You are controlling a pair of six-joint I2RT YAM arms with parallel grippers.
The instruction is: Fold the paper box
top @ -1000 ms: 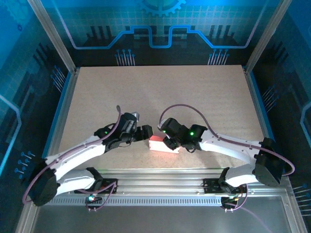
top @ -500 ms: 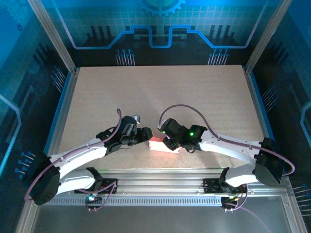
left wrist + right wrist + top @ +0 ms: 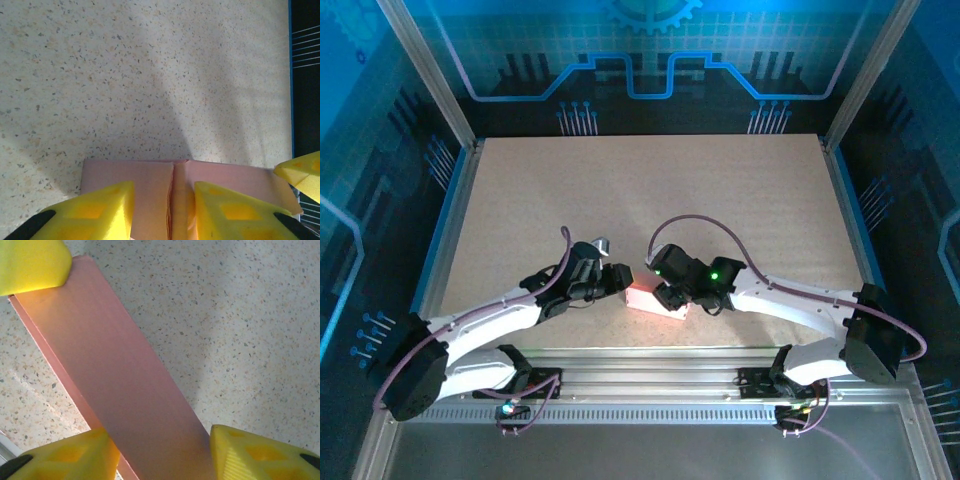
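**Close the seam slowly and hold the box steady**

The paper box (image 3: pixel 655 299) lies on the bench (image 3: pixel 650 190), close to the near edge, right between the two arms. It is pink and already looks like a small box, not a flat sheet.

The left end effector (image 3: pixel 165 212) sits over the top of the box. Its yellow fingers (image 3: pixel 95 210) are part way apart, one on each side of the line where two flaps meet. Nothing looks pinched between them.

The right end effector (image 3: pixel 162 455) has the long pink side of the box running between its fingers. The card seems to reach both fingers, but I cannot tell if they squeeze it or just sit beside it.

The job now looks like shutting that seam. To do it well, I think the left fingers should stay even over the line, so both flaps go down together. The push should be soft and slow (thin card dents fast). The right side should hold the box so it does not slide or spin on the smooth bench.

The two sets of fingers are very close at one end of the box, so small moves are best, or they may bump.
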